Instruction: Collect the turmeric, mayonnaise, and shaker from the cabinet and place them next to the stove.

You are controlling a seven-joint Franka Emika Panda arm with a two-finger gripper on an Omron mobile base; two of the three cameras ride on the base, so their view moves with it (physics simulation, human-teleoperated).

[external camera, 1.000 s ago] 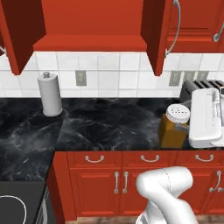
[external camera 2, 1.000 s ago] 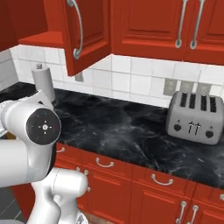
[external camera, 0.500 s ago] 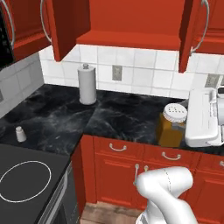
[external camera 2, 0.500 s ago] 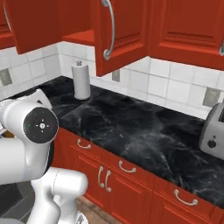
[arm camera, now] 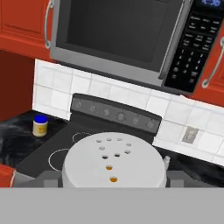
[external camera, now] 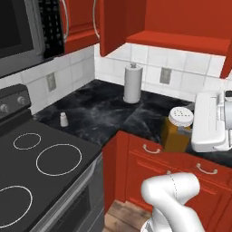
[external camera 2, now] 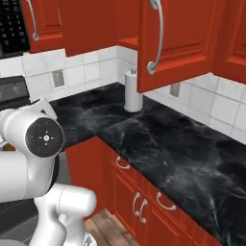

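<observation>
The claw (external camera: 195, 131) grips the turmeric (external camera: 177, 131), a white-lidded amber jar, held in the air above the counter (external camera: 99, 111) edge right of the stove (external camera: 45, 158). The shaker (external camera: 64, 119) already stands on the counter just beside the stove; the mayonnaise (arm camera: 40, 126) sits on the stove's far side. Compared with earlier, the base has turned left on the spot, toward the stove. Risk, as a judgement: releasing too high could topple the jar.
</observation>
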